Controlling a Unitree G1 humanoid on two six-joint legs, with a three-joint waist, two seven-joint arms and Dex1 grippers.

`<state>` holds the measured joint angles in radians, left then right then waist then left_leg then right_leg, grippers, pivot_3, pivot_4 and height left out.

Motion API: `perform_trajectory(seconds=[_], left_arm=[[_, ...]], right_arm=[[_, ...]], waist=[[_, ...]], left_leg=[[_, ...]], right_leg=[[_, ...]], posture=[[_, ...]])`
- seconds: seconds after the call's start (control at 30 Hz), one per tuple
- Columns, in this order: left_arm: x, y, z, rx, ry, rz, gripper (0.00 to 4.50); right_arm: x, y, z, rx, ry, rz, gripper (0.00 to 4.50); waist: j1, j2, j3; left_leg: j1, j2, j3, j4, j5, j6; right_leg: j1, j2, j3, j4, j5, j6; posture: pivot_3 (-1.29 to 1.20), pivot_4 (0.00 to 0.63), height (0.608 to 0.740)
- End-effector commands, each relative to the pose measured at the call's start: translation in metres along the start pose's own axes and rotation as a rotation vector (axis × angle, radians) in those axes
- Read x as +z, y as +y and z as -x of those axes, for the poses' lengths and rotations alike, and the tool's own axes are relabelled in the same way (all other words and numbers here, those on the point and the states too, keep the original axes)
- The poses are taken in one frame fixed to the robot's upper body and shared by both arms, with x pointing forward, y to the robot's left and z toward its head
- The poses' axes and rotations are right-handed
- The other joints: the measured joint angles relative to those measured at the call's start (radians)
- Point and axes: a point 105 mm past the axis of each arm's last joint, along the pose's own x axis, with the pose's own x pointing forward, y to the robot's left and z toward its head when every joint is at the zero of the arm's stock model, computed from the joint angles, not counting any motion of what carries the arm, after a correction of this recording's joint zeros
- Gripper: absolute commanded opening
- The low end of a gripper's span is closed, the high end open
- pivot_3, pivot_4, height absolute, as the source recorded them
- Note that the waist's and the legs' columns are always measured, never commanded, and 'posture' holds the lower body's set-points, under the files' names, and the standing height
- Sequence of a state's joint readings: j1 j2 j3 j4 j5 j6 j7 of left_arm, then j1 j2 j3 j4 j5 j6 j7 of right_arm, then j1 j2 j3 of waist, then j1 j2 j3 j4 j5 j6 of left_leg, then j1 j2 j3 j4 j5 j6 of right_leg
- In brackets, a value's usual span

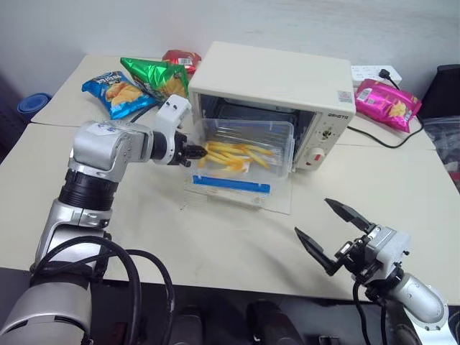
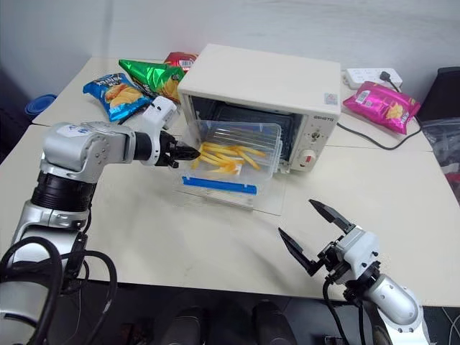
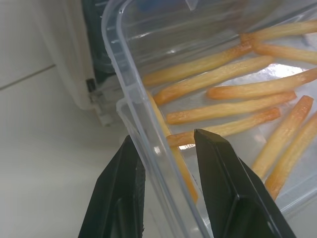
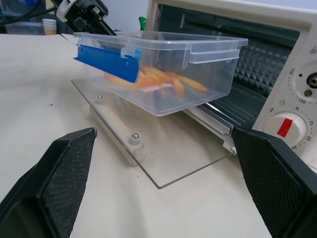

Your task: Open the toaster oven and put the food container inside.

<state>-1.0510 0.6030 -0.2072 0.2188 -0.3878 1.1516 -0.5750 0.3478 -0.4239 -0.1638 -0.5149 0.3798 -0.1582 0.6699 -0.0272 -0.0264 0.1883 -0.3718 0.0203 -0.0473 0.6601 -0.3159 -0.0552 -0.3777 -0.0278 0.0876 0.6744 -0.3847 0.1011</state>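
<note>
Two black two-fingered grippers are in view. The left gripper (image 3: 163,163) is open around the thin clear wall of one food container (image 1: 244,147), one finger (image 3: 119,198) outside the rim and one inside, over the lowered door (image 4: 163,153). The right gripper (image 1: 338,233) hangs nearer the robot with its ridged fingers spread wide and nothing in them. The container is a flat, clear plastic box with a blue clip (image 4: 106,62) on its near side and a loose heap of yellow fries (image 1: 233,154) within. Its far end sits at the mouth of one boxy cream toaster oven (image 1: 287,83), whose glass door lies flat on the pale table (image 1: 180,230), white bar handle forward. A white knob with a red stripe (image 4: 285,126) marks the side panel. Behind lie four shiny crisp bags: blue (image 1: 115,90), green (image 1: 154,75), red (image 1: 181,59) and pink (image 1: 388,100). A white power strip (image 1: 374,73) rests by the pink one.
</note>
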Motion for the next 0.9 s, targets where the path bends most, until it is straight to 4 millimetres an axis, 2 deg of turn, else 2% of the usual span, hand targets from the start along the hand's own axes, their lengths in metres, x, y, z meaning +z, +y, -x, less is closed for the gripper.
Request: perform_trajectory(seconds=[0.03,0.2,0.3,0.4,0.47,0.5,0.57,0.6,0.63,0.7,0.8,0.9], left_arm=[[0.023,-0.001,0.003,0.016,-0.077,-0.061,1.93],[0.038,-0.016,0.006,-0.1,-0.168,-0.002,3.31],[0.05,-0.011,0.016,-0.115,-0.275,0.01,4.19],[0.06,-0.009,0.032,-0.17,-0.392,0.016,4.19],[0.058,-0.003,0.047,-0.204,-0.445,-0.028,4.19],[0.051,0.001,0.054,-0.222,-0.457,-0.078,4.19],[0.038,0.007,0.062,-0.256,-0.455,-0.115,3.77],[0.025,0.015,0.063,-0.257,-0.418,-0.089,3.59],[0.016,0.02,0.063,-0.256,-0.392,-0.065,3.23],[-0.003,0.033,0.059,-0.212,-0.337,-0.069,2.73],[-0.012,0.036,0.061,-0.23,-0.328,-0.093,1.81],[-0.019,0.029,0.079,-0.349,-0.372,-0.191,0.96]], right_arm=[[0.014,0.002,0.0,-0.013,-0.047,0.035,4.5],[0.018,0.003,0.0,-0.017,-0.056,0.033,4.5],[0.023,0.006,0.0,0.002,-0.05,0.015,4.5],[0.031,0.003,-0.002,-0.018,-0.057,-0.007,4.5],[0.038,0.003,-0.007,-0.005,-0.067,-0.025,4.5],[0.041,0.005,-0.011,0.025,-0.064,-0.046,4.5],[0.043,0.007,-0.015,0.059,-0.05,-0.061,4.07],[0.043,0.007,-0.018,0.068,-0.046,-0.074,3.9],[0.044,0.007,-0.02,0.07,-0.044,-0.083,3.47],[0.043,0.007,-0.024,0.091,-0.034,-0.09,2.94],[0.045,0.011,-0.029,0.12,-0.033,-0.108,1.9],[0.04,0.027,-0.036,0.209,0.023,-0.092,0.96]], waist=[[0.001,0.0,0.0],[0.001,0.0,0.0],[-0.002,0.0,0.0],[-0.003,0.0,0.0],[-0.005,0.0,0.0],[-0.005,0.0,0.0],[-0.007,0.0,0.0],[-0.002,0.0,0.0],[-0.001,0.0,0.0],[0.002,0.0,0.0],[0.007,0.0,0.0],[0.004,0.0,0.0]], left_leg=[[0.0,0.0,0.0,0.0,0.0,0.0],[0.0,0.0,0.0,0.0,0.0,0.0],[0.0,0.0,0.0,0.0,0.0,0.0],[0.0,0.001,0.0,0.0,0.0,0.0],[0.001,0.001,0.0,0.0,0.0,0.0],[0.001,0.001,0.001,0.0,0.0,-0.001],[0.002,0.002,0.002,0.0,0.0,-0.001],[0.003,0.001,0.002,0.0,0.001,-0.001],[0.002,0.002,0.0,0.0,0.001,-0.001],[0.002,0.001,-0.001,0.001,0.001,-0.001],[0.0,0.0,-0.002,0.002,0.0,0.001],[-0.002,0.0,-0.003,0.002,0.0,0.002]], right_leg=[[0.0,0.0,0.0,0.0,0.0,0.0],[0.0,-0.001,0.0,0.0,0.0,0.0],[0.0,0.0,0.0,0.001,0.0,0.0],[0.0,0.001,0.0,0.001,0.0,0.0],[0.0,0.001,-0.001,0.002,0.0,0.0],[0.0,0.001,-0.001,0.002,0.0,0.0],[0.0,0.001,-0.001,0.002,0.0,0.0],[0.0,0.001,-0.001,0.003,0.0,0.0],[0.0,0.001,-0.001,0.002,0.0,0.0],[0.0,0.0,-0.001,0.002,0.0,0.0],[0.001,-0.001,-0.002,0.001,0.0,0.0],[0.0,-0.002,-0.002,0.0,0.0,0.0]], posture=[[0.0,0.15,0.74],[0.0,0.15,0.74],[0.0,0.15,0.74],[0.0,0.15,0.74],[0.0,0.15,0.74],[0.0,0.15,0.74],[0.0,0.15,0.74],[0.0,0.15,0.74],[0.0,0.15,0.74],[0.0,0.15,0.74],[0.0,0.15,0.74],[0.0,0.15,0.74]])
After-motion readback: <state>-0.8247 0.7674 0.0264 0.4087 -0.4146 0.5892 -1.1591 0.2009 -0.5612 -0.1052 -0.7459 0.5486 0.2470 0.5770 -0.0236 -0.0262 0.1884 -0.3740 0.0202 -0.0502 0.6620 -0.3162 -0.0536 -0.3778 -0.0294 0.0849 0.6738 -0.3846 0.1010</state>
